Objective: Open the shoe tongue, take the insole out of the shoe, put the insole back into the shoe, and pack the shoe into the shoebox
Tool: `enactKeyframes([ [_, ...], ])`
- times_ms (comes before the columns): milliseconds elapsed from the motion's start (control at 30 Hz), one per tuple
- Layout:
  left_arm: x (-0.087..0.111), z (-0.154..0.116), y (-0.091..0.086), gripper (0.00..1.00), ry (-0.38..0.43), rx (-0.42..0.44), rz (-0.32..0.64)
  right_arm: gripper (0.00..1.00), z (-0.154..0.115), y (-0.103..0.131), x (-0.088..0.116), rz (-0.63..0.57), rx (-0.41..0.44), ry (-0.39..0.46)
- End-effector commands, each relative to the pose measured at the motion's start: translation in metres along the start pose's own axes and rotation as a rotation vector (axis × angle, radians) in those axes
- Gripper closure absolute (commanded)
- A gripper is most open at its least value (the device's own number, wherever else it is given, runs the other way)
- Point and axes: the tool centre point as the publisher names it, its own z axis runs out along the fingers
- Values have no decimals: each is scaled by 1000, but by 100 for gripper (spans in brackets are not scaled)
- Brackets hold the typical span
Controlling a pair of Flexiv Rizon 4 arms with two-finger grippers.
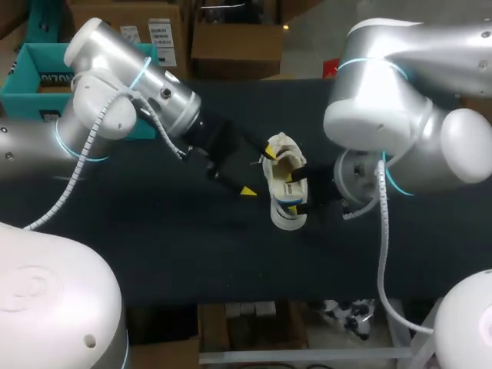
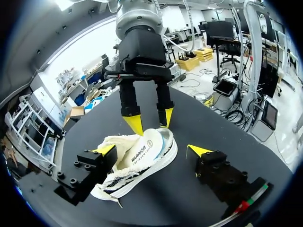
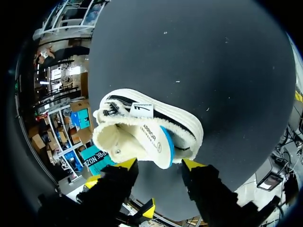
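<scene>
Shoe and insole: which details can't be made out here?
Insole: front end hidden inside the shoe, every view.
Shoe tongue: not distinguishable from the fleecy lining, any view.
Shoe's front: left wrist view, partly behind the left gripper.
Teal box: head view, mostly behind the left arm; inside unseen.
</scene>
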Motion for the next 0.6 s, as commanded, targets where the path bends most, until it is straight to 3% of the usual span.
enactKeyframes([
  [33,0,-15,-5,0,24,-30,-54,100,-4,-8,11,-29,6,-26],
  [333,1,-48,4,0,79,-77,-341,100,36,10,7,-56,40,-55],
  [600,9,-78,14,0,72,-50,-463,100,52,24,-10,-41,27,-91],
])
